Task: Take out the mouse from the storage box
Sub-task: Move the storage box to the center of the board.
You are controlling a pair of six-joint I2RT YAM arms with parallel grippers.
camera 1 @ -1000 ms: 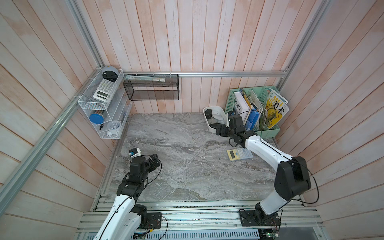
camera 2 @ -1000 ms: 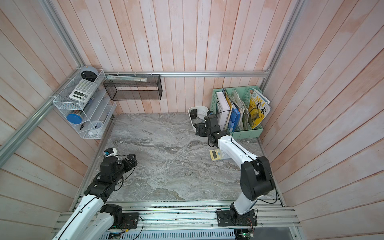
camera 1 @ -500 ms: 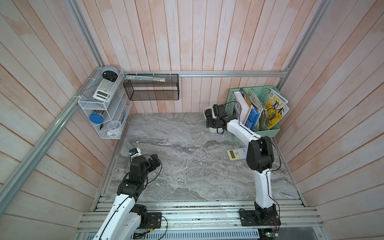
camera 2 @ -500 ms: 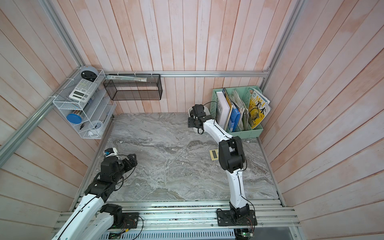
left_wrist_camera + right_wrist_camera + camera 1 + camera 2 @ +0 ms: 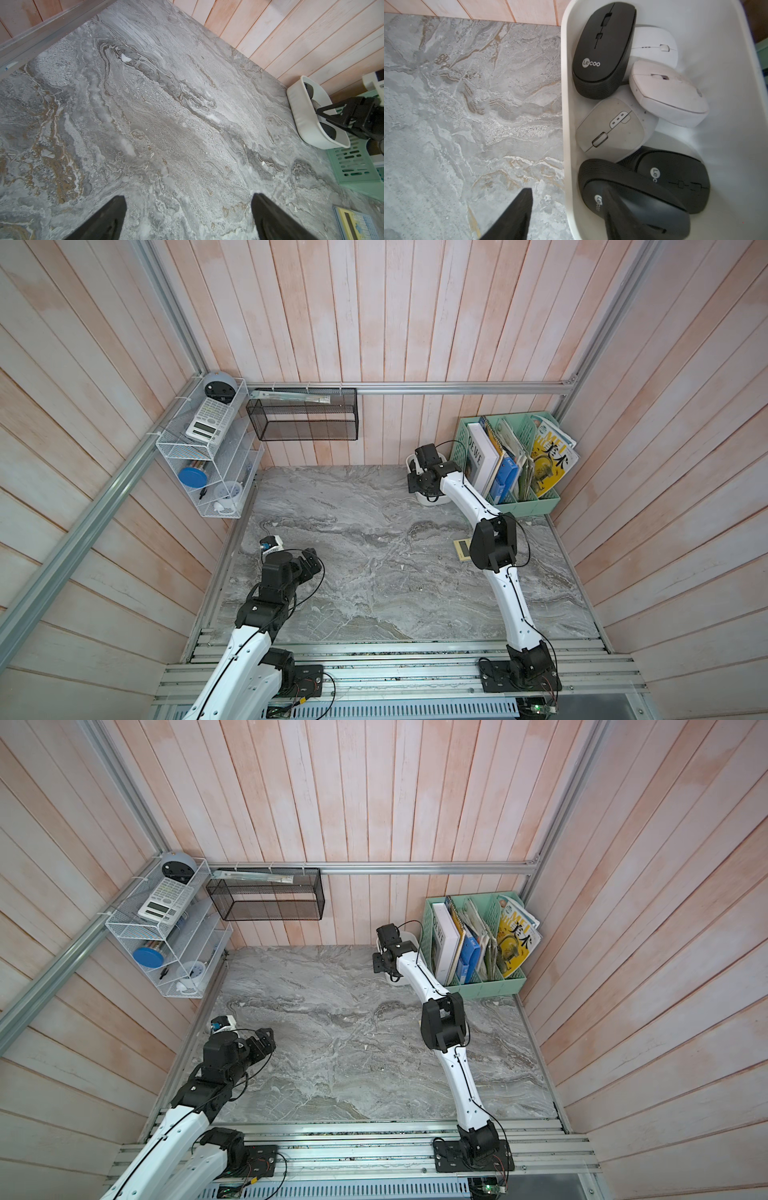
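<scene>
In both top views the storage box [image 5: 432, 501] [image 5: 395, 981], a smooth white tub with rounded corners, sits at the back of the veined grey marble table [image 5: 374, 572], just beside the mint perforated file holder [image 5: 536, 502]. The right gripper [image 5: 419, 489] [image 5: 382, 965] hangs over it, and the left gripper [image 5: 311, 566] [image 5: 266, 1040] is well apart, near the front. In the left wrist view the left gripper [image 5: 189, 197] has its tapered black fingers spread wide above bare marble. In the right wrist view six mice lie in the tub [image 5: 726, 124]: three matte black, ribbed-edged ones, two white and one grey. The right gripper [image 5: 570, 193] stands part-open astride the tub's wall, its outer finger [image 5: 512, 214] over marble and clear of the wall, the inner one across the nearest black mouse [image 5: 660, 212].
</scene>
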